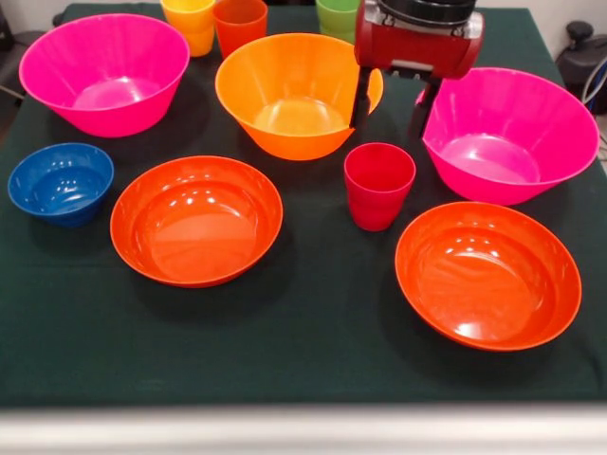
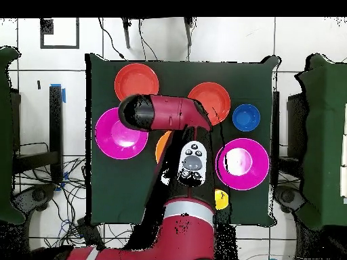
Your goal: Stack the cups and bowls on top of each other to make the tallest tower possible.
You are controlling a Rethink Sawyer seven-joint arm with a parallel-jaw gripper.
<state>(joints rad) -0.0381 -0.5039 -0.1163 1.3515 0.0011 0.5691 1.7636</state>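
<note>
Bowls lie spread over the dark green tablecloth, none of them stacked. Nearest in the front view are the two shallow red-orange bowls: one at the right and one left of centre. The small blue bowl sits at the left, and the red cup stands upright between the two shallow bowls, a little farther back. Behind these come the left pink bowl, the large orange bowl in the middle and the right pink bowl. The gripper hangs between the orange bowl and the right pink bowl, its two dark fingers spread apart and holding nothing. Farthest back stand the yellow cup, the orange cup and the green cup, side by side.
</note>
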